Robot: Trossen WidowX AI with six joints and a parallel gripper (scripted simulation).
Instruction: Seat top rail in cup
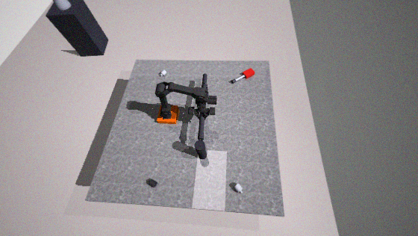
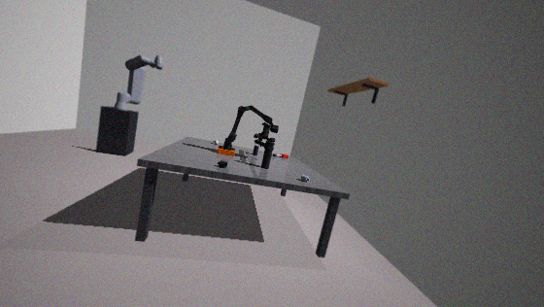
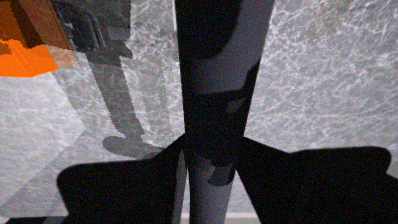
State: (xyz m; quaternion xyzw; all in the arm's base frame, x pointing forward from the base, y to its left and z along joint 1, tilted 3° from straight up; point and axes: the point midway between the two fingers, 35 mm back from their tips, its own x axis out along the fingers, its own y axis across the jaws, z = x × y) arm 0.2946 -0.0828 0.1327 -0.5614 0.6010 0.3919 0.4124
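Observation:
The dark fence top rail (image 1: 201,128) (image 3: 220,75) runs lengthwise over the table. My gripper (image 1: 201,111) (image 2: 262,141) (image 3: 207,136) is shut on it, one finger on each side. The big post (image 1: 201,149) (image 2: 266,157) is a thick dark upright. In the top view the rail's near end meets the outline of its top; whether it is inside the cup cannot be told. The rail-end cup, brace band and loop cap cannot be made out. A smaller dark post (image 2: 255,151) stands farther back.
The orange base (image 1: 168,115) (image 2: 225,152) (image 3: 30,60) is left of the rail. A red-handled tool (image 1: 248,73) (image 2: 285,156) lies at the back right. Small white objects (image 1: 163,72) (image 1: 238,187) and a black one (image 1: 151,182) lie on the grey table (image 1: 254,149).

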